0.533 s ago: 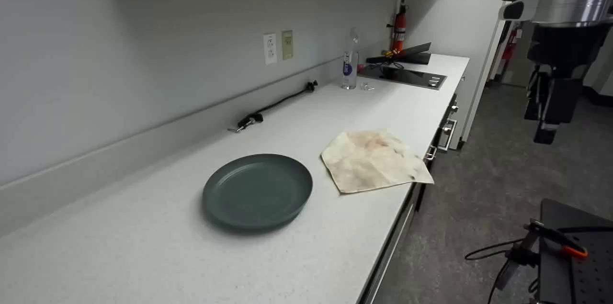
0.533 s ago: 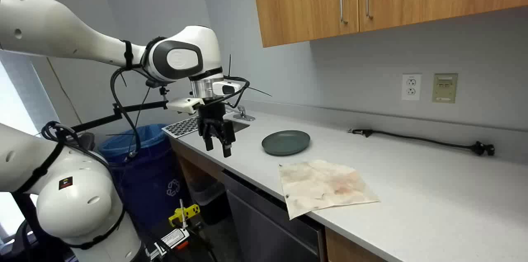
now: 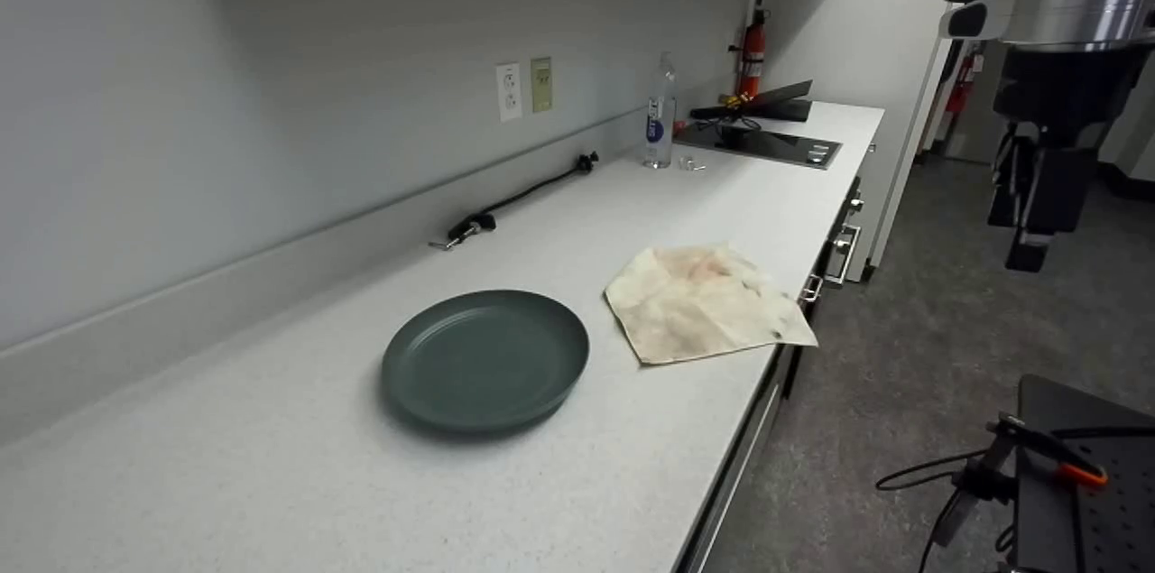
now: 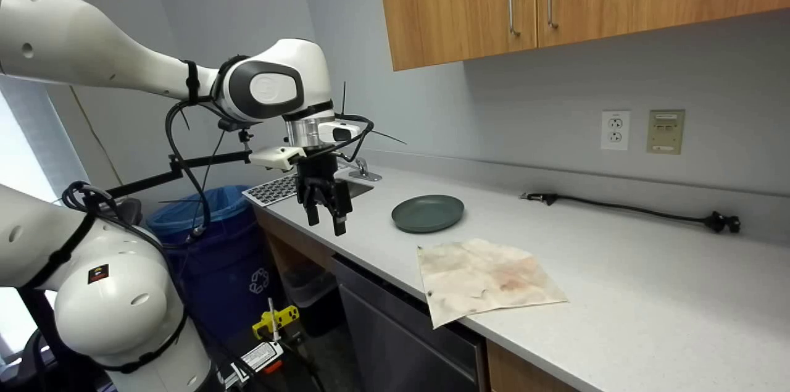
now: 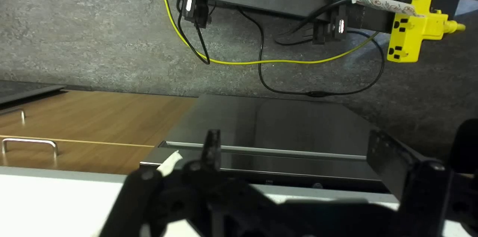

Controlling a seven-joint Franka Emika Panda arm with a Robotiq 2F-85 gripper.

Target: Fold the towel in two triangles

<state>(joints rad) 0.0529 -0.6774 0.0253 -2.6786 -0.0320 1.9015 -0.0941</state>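
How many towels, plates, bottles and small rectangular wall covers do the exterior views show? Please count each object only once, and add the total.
Towel: 1
Plate: 1
Bottle: 1
White wall cover and beige wall cover: 2
Total: 5

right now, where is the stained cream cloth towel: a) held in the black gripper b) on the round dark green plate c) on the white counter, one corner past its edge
c, as both exterior views show the stained cream towel lying on the white counter with one corner jutting past its edge
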